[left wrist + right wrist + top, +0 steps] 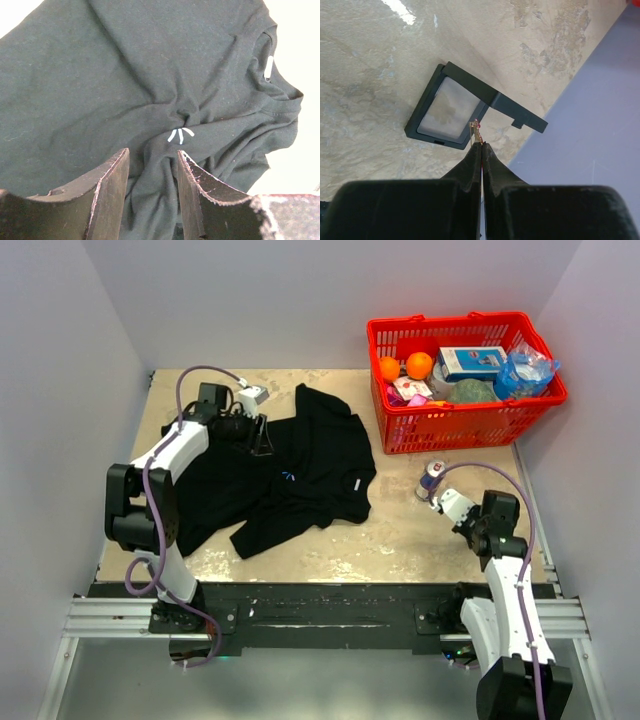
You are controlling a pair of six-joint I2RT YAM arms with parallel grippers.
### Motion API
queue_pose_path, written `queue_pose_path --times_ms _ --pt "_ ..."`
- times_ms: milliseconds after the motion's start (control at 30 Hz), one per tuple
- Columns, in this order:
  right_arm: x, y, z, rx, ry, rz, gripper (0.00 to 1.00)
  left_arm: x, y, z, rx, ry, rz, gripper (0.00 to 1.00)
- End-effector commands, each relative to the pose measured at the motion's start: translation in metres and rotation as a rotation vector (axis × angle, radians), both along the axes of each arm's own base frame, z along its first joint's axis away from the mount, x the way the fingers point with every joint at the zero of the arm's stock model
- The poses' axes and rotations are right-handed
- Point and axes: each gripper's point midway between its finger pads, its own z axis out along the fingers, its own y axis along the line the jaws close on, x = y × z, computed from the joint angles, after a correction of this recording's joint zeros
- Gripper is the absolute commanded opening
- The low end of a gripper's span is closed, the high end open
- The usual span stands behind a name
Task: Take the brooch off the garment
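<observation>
The garment point(320, 465), a black T-shirt point(125, 65), lies crumpled on the left half of the table, its white neck label point(269, 66) showing. My left gripper point(263, 443) hovers part open above it point(152, 152), with a small white mark point(180, 134) just ahead. My right gripper point(440, 502) is off to the right, away from the shirt. In the right wrist view it is shut point(481, 145) on the brooch point(477, 129), a small gold piece with red stones sticking out past the fingertips.
Below the brooch an open black display case point(451, 109) with a pale pad lies on the table near the purple wall. A drink can point(431, 476) stands by the right gripper. A red basket point(460, 420) with oranges and packets sits at the back right.
</observation>
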Motion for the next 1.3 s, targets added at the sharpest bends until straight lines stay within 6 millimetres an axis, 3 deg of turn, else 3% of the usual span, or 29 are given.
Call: queue_pose_path --times_ms 0,467,1267 --pt "0.009 0.002 0.004 0.001 -0.054 0.028 0.0 -0.004 -0.007 0.017 -0.019 -0.042 -0.006 0.48" --pt "0.018 -0.002 -0.004 -0.012 -0.062 0.016 0.0 -0.02 -0.014 0.011 -0.031 -0.017 -0.018 0.48" --pt "0.013 -0.005 -0.019 -0.034 -0.024 0.015 0.0 -0.016 -0.012 0.008 -0.013 -0.013 -0.001 0.48"
